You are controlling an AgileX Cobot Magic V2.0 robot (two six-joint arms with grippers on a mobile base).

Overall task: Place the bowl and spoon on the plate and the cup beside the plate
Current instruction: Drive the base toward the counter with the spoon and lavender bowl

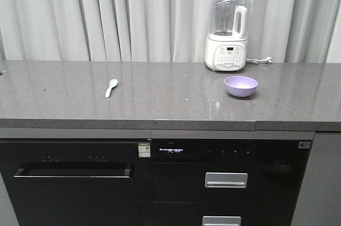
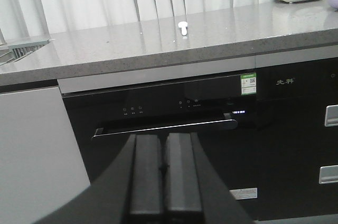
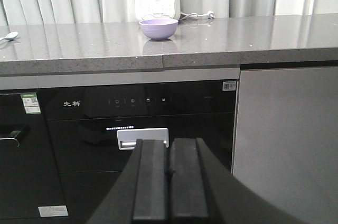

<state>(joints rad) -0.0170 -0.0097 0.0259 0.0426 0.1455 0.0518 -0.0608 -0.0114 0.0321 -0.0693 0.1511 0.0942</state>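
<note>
Grey surface [image 1: 160, 103] spans the whole view before a curtain [image 1: 106, 13], and its front edge overhangs black appliance fronts [image 1: 74, 183]. At back right, close to the curtain, stands a blender [image 1: 228, 34]. Higher than the edge, facing the fronts, hang the left hand [image 2: 164, 145] and right hand [image 3: 169, 147], each with fingers pressed together, gripping nothing. Just before the blender sits the bowl [image 1: 241, 86], upright. Well apart to its left lies the spoon [image 1: 111, 87], scoop toward the curtain, with open surface between them.

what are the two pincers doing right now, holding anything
Left pincer: closed, holding nothing.
Right pincer: closed, holding nothing.
</note>
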